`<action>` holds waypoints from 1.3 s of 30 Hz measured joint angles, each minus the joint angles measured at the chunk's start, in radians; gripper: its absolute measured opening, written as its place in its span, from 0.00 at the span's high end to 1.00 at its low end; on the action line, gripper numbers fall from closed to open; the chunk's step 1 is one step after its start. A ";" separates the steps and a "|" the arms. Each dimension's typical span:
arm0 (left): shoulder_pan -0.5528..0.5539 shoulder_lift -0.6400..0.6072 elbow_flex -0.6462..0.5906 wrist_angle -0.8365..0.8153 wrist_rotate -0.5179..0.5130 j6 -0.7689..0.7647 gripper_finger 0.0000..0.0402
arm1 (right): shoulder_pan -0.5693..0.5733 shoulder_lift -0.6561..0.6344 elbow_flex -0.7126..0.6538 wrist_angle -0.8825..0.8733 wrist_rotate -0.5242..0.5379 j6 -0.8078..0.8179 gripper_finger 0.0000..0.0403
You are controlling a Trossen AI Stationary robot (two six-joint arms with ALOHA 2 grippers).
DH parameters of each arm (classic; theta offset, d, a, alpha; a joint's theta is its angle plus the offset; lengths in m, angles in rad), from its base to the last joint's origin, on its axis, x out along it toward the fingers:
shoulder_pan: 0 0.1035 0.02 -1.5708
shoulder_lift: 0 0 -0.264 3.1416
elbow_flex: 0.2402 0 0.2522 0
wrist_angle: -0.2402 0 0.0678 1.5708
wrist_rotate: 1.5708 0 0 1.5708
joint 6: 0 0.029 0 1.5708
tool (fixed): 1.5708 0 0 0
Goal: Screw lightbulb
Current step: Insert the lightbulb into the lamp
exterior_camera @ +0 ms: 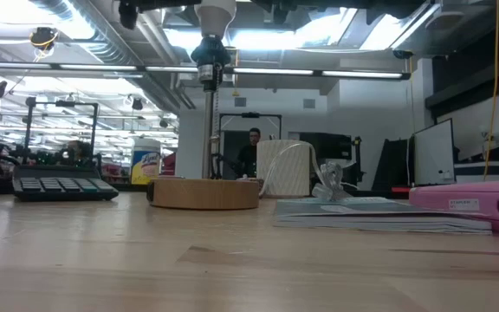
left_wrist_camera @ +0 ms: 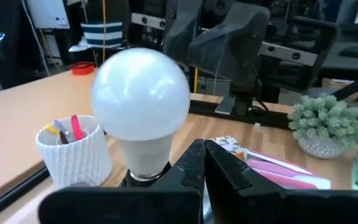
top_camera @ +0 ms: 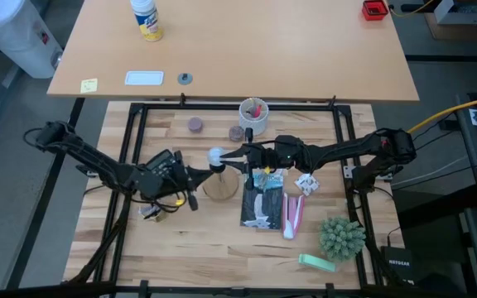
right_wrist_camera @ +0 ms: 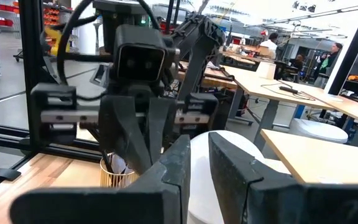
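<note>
Two grippers meet at the lightbulb [top_camera: 215, 156], which sits upright in the black socket post of the wooden stand [top_camera: 220, 187] near table centre: left gripper [top_camera: 195, 176] (jaws fully closed, holding nothing) at its 8 o'clock, right gripper [top_camera: 232, 155] at 3 o'clock, jaws narrowly parted against the globe.

Left arm stretched high from the worktop's left edge toward the centre, left gripper [top_camera: 195, 176] with fingers pressed together. Right arm reaching in from the right edge, right gripper [top_camera: 232, 155] narrowly parted, tips facing the left one's.
</note>
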 joint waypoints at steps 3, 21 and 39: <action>0.002 0.025 0.000 0.057 0.000 0.042 1.00 | 0.000 0.000 0.000 -0.002 -0.001 0.000 0.85; -0.003 0.028 0.000 0.087 -0.123 0.109 1.00 | 0.000 0.000 -0.001 -0.009 -0.029 0.008 0.85; -0.051 0.028 0.000 0.087 -0.224 0.153 1.00 | 0.000 0.001 -0.001 -0.007 -0.029 0.008 0.85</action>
